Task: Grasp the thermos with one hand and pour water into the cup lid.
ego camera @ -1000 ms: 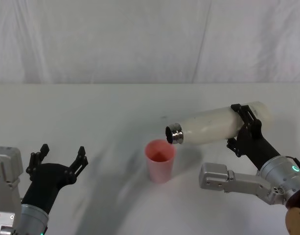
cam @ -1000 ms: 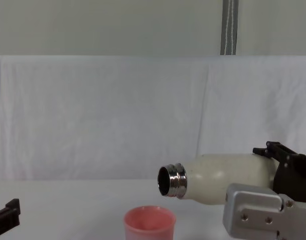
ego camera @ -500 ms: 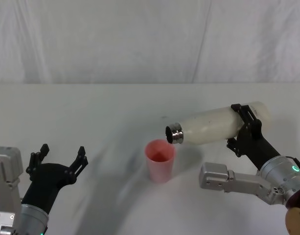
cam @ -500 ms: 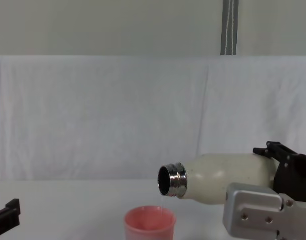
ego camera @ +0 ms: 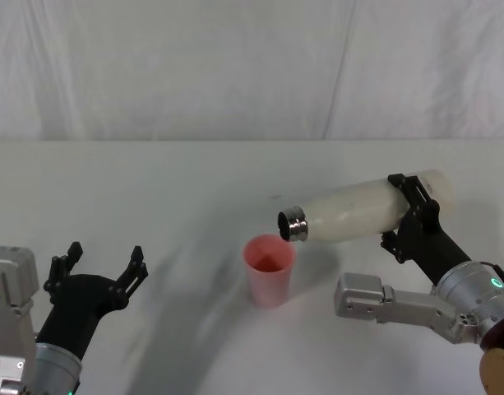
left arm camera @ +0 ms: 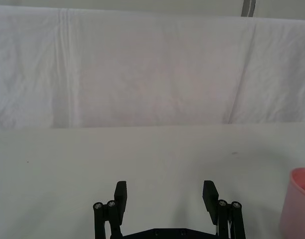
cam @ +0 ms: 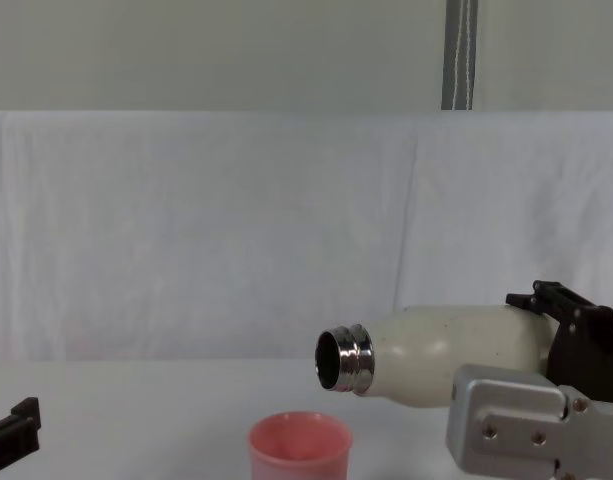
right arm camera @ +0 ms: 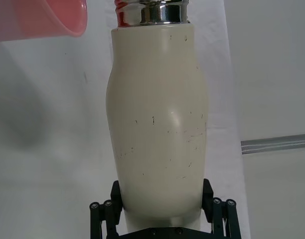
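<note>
Thermos: the cream-white thermos point(ego camera: 362, 211) lay almost level in the air over the right half of the bench, its shiny steel neck pointing left and tipped slightly down, open mouth uncovered. From the chest view the thermos point(cam: 448, 353) hung above the bench, its mouth higher than the cup's rim.

Cup lid: the small salmon-pink cup lid point(ego camera: 269, 269) stood upright on the bench near the middle, open side up, just below and slightly left of the thermos mouth. The two were apart, not touching. Whether any water was falling or lay inside the cup could not be told.

Right pincer: the black right pincer point(ego camera: 411, 216) reached in from the near right and was clamped around the thermos close to its base. In the right wrist view its fingers point(right arm camera: 116, 195) pressed against both sides of the bottle's lower body.

Left pincer: the left pincer point(ego camera: 102, 265) hovered over the near left of the bench, well apart from the cup, fingers spread wide with nothing between them.

Bench: the bench point(ego camera: 153, 189) had a smooth white top.

Backdrop: a white draped sheet point(ego camera: 235, 66) hung along the far edge.
</note>
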Available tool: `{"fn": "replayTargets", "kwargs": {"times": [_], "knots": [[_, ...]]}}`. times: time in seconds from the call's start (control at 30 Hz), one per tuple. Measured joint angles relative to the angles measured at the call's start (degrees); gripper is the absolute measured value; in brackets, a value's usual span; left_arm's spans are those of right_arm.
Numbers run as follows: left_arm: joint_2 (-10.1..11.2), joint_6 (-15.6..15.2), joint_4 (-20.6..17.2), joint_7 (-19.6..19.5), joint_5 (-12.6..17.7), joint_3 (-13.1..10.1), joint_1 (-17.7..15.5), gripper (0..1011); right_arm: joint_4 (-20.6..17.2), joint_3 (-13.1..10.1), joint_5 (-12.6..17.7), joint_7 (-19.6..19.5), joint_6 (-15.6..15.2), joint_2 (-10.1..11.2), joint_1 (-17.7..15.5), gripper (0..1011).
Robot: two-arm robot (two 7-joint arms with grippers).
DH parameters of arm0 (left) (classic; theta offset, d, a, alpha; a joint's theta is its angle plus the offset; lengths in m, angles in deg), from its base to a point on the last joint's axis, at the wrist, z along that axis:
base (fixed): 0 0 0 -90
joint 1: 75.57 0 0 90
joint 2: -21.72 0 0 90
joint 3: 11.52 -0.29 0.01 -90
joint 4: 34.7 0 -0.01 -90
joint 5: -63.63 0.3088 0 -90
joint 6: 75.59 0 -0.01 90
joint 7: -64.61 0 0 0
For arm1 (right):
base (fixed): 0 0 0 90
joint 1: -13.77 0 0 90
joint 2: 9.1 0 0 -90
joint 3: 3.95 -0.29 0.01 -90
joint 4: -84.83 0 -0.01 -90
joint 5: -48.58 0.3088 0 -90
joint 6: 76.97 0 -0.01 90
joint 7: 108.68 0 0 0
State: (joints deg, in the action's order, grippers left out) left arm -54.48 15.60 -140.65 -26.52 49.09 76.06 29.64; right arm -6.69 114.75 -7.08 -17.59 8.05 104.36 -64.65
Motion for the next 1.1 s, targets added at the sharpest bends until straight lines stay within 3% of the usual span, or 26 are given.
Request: {"fn": "replayTargets", "kwargs": {"times": [1.1], "knots": [[0.00,0.00,0.00,0.00,0.00,0.00,0.00,1001,-0.13,0.37,-0.55,0.12,0.04,0.34,0.29,950]]}}
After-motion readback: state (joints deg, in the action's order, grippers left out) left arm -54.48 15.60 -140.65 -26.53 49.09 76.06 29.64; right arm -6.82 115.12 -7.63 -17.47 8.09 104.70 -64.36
